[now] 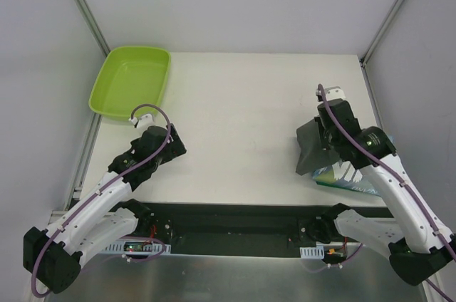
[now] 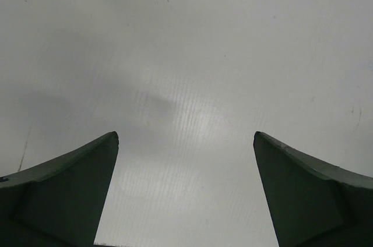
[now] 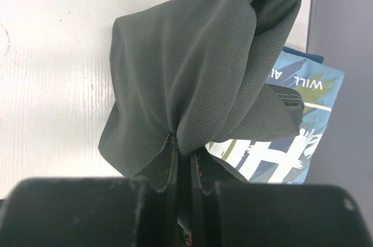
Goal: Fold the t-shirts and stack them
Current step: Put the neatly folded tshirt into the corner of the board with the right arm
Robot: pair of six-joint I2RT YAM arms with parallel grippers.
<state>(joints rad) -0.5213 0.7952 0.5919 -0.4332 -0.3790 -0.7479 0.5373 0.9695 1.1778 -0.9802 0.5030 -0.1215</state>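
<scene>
The right pincer (image 3: 183, 159) is shut tight on a bunch of the dark grey t-shirt (image 3: 198, 72). The cloth is pinched between its two fingers with no gap showing. The shirt sits at about 3 o'clock on the surface (image 1: 242, 117), near the right side. I cannot tell if its low edge touches the surface.

What could go wrong? I think the pincer has only a small bit of cloth, so the shirt could slip out if the arm moves fast. The grey shirt also hangs over the light blue t-shirt (image 3: 303, 119). It could catch on that one, drag it and mess it up. It could also land in a heap, not flat.

The grey shirt looks soft and crumpled, with deep folds running down to the pinch. It is not neat yet. The blue shirt lies flat beside and partly under it, at about 4 o'clock. It has white letters on it.

Far away, at about 8 o'clock, the left pincer (image 2: 185, 136) is wide open and holds nothing. A green tray (image 1: 107, 77) sits at 10 o'clock.
</scene>
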